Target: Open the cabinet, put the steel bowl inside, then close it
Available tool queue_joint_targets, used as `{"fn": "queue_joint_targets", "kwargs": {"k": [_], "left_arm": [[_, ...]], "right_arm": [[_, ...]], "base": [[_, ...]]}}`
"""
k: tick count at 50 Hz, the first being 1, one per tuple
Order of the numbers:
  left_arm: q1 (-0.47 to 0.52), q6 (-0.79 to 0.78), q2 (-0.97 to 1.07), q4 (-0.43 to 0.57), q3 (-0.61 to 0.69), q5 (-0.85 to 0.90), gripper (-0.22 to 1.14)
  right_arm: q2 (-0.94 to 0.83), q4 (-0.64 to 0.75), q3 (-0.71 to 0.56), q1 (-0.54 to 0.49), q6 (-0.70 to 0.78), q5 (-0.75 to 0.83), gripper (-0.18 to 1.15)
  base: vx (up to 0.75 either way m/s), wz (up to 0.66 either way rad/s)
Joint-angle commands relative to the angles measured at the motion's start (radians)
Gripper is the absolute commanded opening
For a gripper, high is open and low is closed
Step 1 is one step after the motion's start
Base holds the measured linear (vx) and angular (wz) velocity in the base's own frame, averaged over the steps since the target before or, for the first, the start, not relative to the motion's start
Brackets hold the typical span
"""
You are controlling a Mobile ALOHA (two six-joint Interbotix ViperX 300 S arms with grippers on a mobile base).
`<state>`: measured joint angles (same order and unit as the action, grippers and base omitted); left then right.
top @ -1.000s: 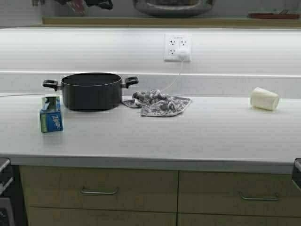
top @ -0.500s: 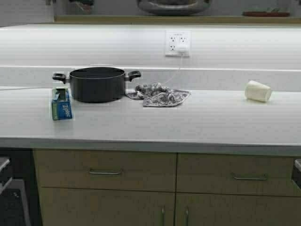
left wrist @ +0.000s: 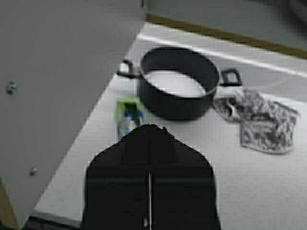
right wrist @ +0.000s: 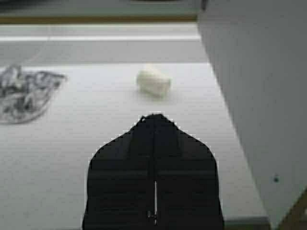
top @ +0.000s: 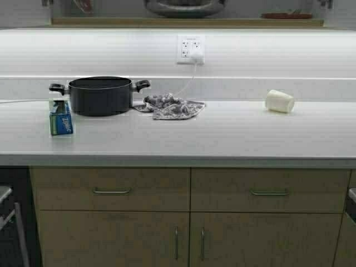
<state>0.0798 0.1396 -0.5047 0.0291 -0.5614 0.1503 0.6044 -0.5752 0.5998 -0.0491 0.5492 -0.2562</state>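
though cropped, steel bowl (top: 184, 6) apparently above pincers

This is a home kitchen. A long pale countertop (top: 222, 139) runs along a white backsplash with a wall outlet (top: 191, 49) that has a plug and cord in it. On the counter stand a black two-handled pot (top: 100, 95), a blue Ziploc box (top: 60, 118), a crumpled patterned dish towel (top: 168, 106) and a white cup (top: 279, 101) lying on its side. Below are wooden drawers and base cabinet doors with metal bar handles (top: 111, 192). Above, an open shelf (top: 183, 23) bears cookware.
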Motion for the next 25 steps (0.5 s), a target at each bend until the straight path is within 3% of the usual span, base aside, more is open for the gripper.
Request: {"fn": "queue_joint_targets", "kwargs": {"k": [1, 11, 25], "left_arm": [[0.058, 0.000, -0.041, -0.031, 0.075, 0.051, 0.04], [0.224, -0.002, -0.025, -0.087, 0.184, 0.080, 0.04], [0.449, 0.014, 0.081, -0.083, 0.342, 0.066, 0.04]], "right_arm": [[0.020, -0.003, -0.069, 0.057, -0.003, -0.014, 0.07], [-0.017, -0.003, -0.187, 0.206, -0.012, -0.011, 0.06], [-0.179, 0.000, -0.405, 0.400, -0.011, 0.015, 0.06]], "base": [[-0.16, -0.07], [-0.15, -0.05], [-0.13, -0.04]]}}
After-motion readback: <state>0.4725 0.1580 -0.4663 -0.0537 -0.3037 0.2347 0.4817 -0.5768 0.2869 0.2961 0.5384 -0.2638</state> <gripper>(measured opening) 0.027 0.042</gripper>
